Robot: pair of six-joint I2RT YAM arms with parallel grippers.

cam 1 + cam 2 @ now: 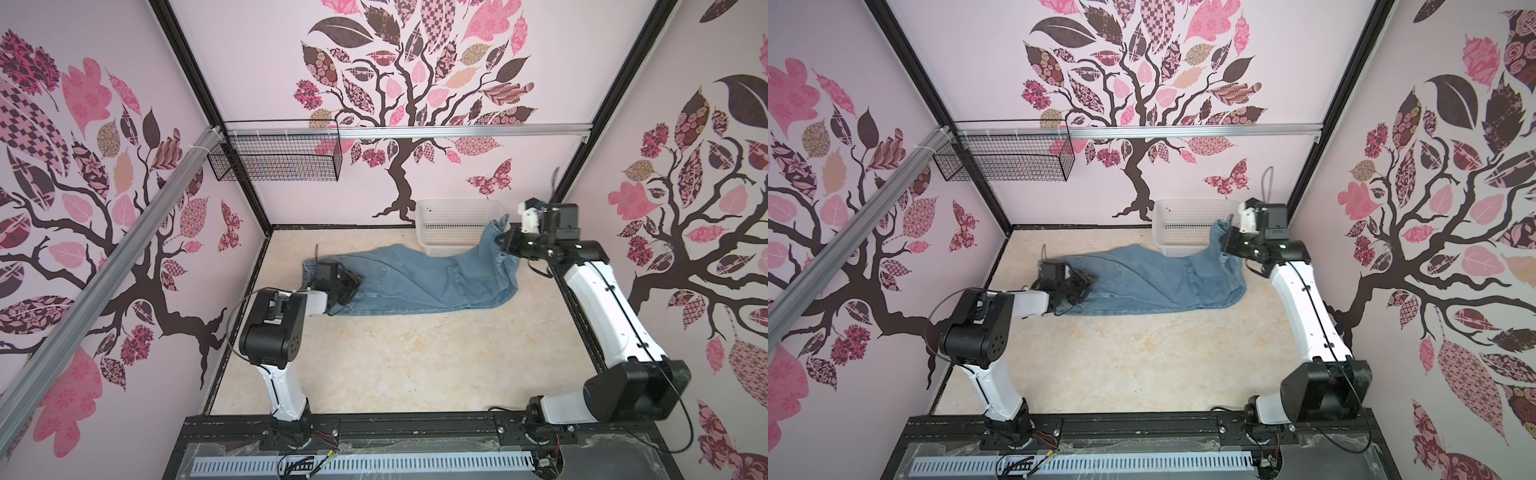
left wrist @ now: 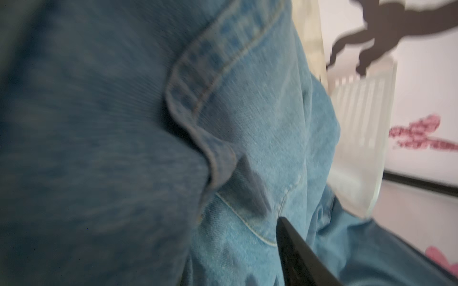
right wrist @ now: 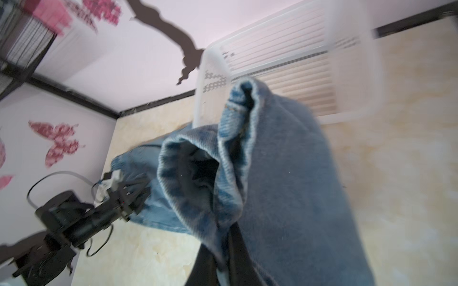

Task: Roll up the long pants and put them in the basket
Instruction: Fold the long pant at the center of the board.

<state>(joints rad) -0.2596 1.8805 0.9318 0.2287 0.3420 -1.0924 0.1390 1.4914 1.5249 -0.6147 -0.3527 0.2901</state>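
Your right tool (image 1: 503,243) is pinching the long pants (image 1: 415,278) hem beside the basket (image 1: 453,202); dragging it across, you're risking denim snagging that rim.

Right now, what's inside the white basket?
Nothing shows inside the white basket: just its bare perforated walls and floor. The raised leg of the long pants, held by the right gripper, hides one near corner.
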